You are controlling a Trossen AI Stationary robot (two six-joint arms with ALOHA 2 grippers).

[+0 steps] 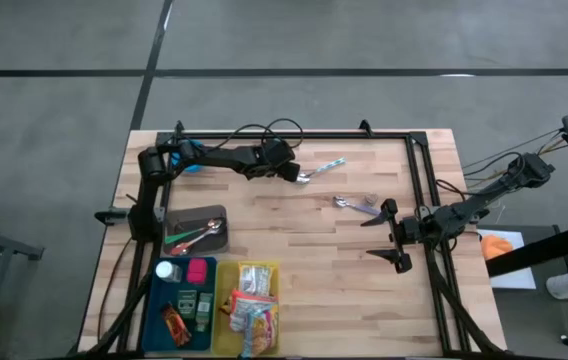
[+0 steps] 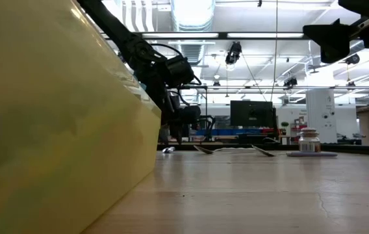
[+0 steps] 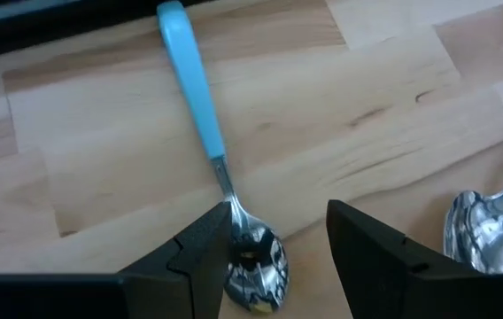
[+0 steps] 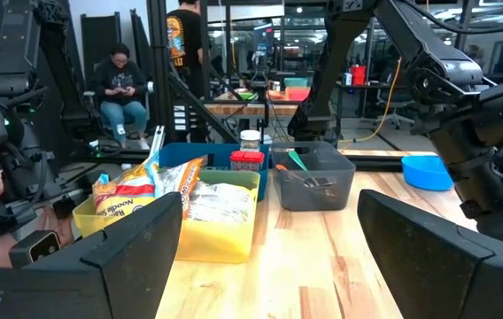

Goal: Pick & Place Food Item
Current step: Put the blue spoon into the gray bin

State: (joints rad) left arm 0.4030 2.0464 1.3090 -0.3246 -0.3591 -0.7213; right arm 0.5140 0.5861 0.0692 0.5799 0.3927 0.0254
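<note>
Left gripper [image 3: 274, 252], half-open, straddles the bowl of the blue-handled metal spoon [image 3: 200, 115] near the wooden table's [image 1: 314, 300] far edge. Spoon: light, stiff, slippery; grab at the neck. Right gripper [image 1: 389, 235] wide, empty, near right edge.

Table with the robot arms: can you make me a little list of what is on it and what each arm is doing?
left gripper: open, low over the bowl of the blue-handled spoon
right gripper: open, raised near the table's right edge, holding nothing
second spoon: on the bare wood, mid-table
grey bin: holds utensils
yellow bin: holds food packets
blue bin: holds small jars and packets
</note>
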